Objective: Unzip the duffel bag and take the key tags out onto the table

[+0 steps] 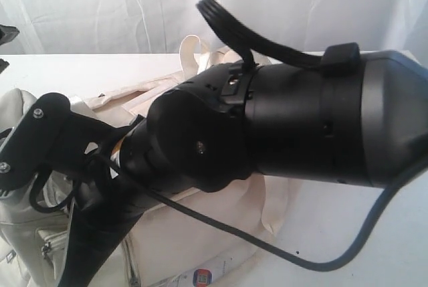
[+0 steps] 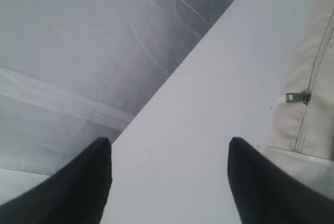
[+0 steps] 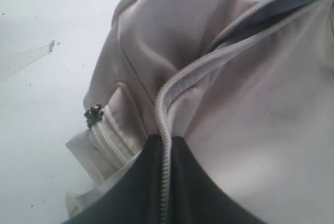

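The duffel bag [image 3: 250, 119] looks soft, limp: best held at the zipper [image 3: 172, 80] the right gripper [image 3: 164, 139] pinches; left gripper [image 2: 169, 140] gapes empty.

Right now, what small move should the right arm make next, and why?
Probably let go of the grey zipper of the cream fabric duffel bag: the right jaws seem shut on it, only a narrow strip of dark lining shows, no key tags visible.

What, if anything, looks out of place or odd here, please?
Nothing spilled or damaged. A black arm sits close before the exterior camera, hiding most of the duffel bag, whose main zipper is partly open.
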